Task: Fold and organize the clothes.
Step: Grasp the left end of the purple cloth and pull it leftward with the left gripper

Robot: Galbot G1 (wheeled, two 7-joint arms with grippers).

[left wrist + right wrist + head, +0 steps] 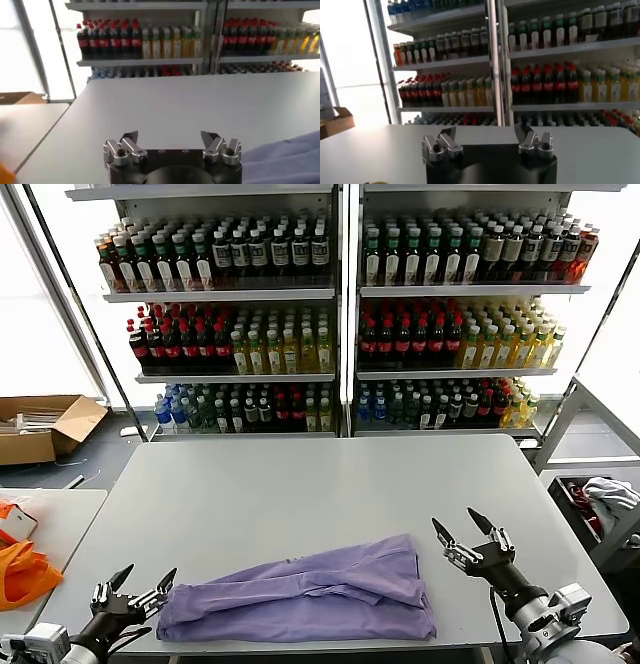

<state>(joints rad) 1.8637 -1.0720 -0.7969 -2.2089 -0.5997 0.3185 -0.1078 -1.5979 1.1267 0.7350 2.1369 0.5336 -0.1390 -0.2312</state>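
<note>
Tall white shelving racks (pixel 340 314) packed with rows of bottled drinks stood behind a wide, pale grey rectangular surface (pixel 300 494). On its near part lay the lavender T-shirt of thin soft fabric (pixel 300 594), folded into a long, flattened band running across the surface. The left tool (pixel 143 580) hovered just beside the shirt's left end, its dark pointed fingers spread and empty; the left wrist view showed the fabric's edge (pixel 285 160) near one finger. The right tool (pixel 462 529) stood just off the shirt's right end, raised, fingers likewise spread and holding nothing. A bright orange fabric (pixel 20 569) lay on a separate side table (pixel 60 514) at left, beyond which sat an open cardboard box (pixel 45 424).
</note>
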